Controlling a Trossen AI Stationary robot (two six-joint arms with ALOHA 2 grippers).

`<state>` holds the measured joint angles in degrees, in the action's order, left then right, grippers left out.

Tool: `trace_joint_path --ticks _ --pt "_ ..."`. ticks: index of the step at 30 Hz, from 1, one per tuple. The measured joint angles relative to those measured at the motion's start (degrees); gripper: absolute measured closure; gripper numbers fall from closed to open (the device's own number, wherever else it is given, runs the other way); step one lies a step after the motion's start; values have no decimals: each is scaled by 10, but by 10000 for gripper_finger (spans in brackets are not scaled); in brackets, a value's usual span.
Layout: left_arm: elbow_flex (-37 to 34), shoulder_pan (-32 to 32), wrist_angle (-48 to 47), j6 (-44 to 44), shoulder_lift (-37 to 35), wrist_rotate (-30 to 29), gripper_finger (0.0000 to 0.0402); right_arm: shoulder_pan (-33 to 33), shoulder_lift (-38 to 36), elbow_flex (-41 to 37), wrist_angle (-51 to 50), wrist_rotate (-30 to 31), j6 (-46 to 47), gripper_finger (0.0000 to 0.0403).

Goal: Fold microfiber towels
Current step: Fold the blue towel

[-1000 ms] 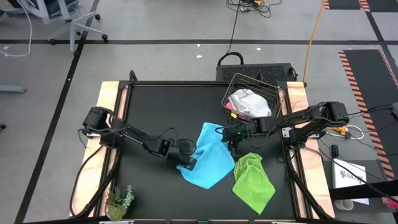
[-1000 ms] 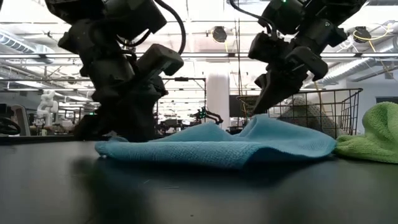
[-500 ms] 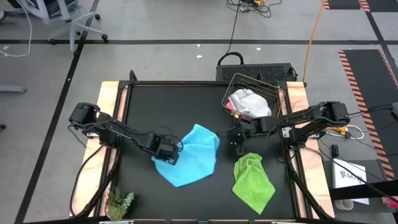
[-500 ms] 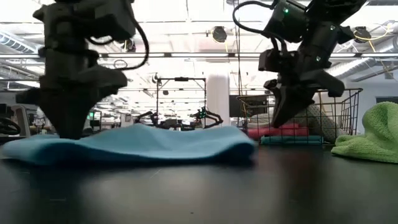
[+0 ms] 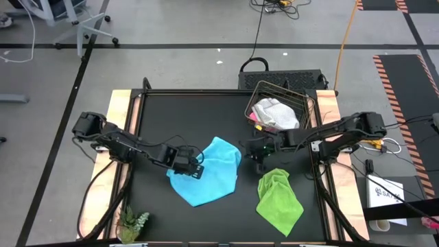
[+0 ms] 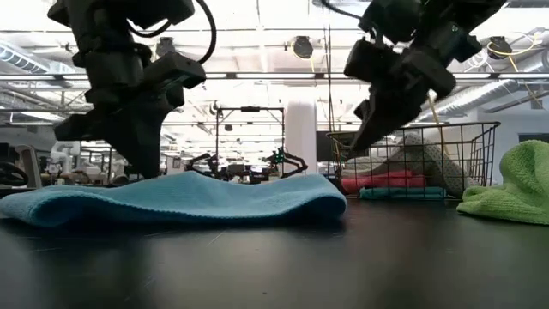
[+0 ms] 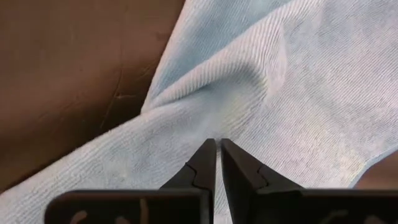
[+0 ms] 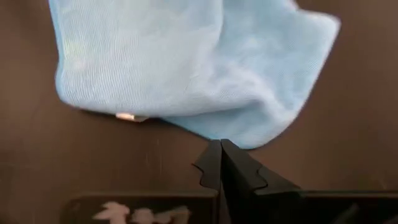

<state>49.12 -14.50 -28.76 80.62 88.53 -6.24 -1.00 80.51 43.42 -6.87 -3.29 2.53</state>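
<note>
Folding of the light blue towel (image 5: 209, 171) was in hand; it lay loosely doubled mid-surface. Left tool (image 5: 195, 167), fingers pressed together, stood at its left edge, apparently holding nothing. Right tool (image 5: 255, 152), also pressed together, hung just right of it. Next: re-grip an edge.

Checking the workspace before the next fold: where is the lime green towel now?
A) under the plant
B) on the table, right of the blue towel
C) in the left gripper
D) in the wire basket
B: the lime green towel lies crumpled on the table, right of the blue towel, held by neither gripper.
</note>
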Motion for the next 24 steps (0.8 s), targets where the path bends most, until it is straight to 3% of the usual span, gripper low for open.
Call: trace_joint_path --ticks 13,20,24 --pt "1 0 3 -6 0 -9 376 -29 104 0 146 -12 13 403" --pt "1 0 3 -8 -1 -9 376 -29 104 0 125 -11 11 403" --pt "1 0 3 -9 -1 -13 376 -29 117 0 112 28 -6 403"
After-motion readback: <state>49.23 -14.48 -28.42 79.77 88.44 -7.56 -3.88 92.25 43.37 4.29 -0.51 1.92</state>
